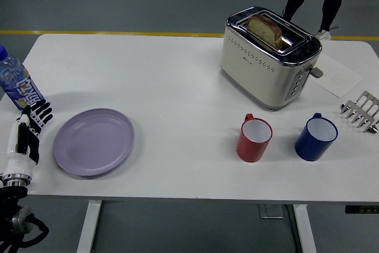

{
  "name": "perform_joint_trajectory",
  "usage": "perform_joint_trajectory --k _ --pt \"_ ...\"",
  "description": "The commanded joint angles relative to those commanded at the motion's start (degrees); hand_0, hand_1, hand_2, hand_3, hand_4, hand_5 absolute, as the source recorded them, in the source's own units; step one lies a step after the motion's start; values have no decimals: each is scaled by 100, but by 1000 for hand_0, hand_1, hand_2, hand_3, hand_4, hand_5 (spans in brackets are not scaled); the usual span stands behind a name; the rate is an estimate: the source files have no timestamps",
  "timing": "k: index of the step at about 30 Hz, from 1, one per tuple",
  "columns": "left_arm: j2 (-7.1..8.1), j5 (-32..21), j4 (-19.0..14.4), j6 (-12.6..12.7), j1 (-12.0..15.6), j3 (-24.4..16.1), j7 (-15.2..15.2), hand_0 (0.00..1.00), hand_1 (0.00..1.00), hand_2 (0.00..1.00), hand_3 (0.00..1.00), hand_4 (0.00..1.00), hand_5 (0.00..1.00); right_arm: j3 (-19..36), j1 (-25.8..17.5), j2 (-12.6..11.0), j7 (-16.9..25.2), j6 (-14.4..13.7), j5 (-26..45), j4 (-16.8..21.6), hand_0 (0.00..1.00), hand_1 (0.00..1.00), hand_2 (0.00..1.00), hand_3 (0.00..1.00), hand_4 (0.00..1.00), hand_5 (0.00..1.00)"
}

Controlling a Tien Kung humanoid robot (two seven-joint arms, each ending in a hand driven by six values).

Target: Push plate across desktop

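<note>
The plate point(93, 141) lies at lower left on the surface point(177, 87). The left hand point(29, 128) waits just beside its left rim, fingers extended and released, grasping nothing. A high push could slide over the rim, or the arm could topple the bottle point(16, 82) behind.

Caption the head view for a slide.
Left robot hand beside lavender plate on white table, push not yet begun.

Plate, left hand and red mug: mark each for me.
plate point(93, 141), head view, centre of its flat purple face
left hand point(31, 127), head view, back of the hand beside the plate's left rim
red mug point(255, 139), head view, outer red wall
</note>
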Motion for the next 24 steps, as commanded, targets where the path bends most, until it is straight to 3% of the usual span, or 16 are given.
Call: perform_joint_trajectory --k 24 --pt "-282 -131 234 80 -206 263 -91 768 780 759 712 450 998 38 54 -7 -11 -15 -113 0 756 776 825 726 538 406"
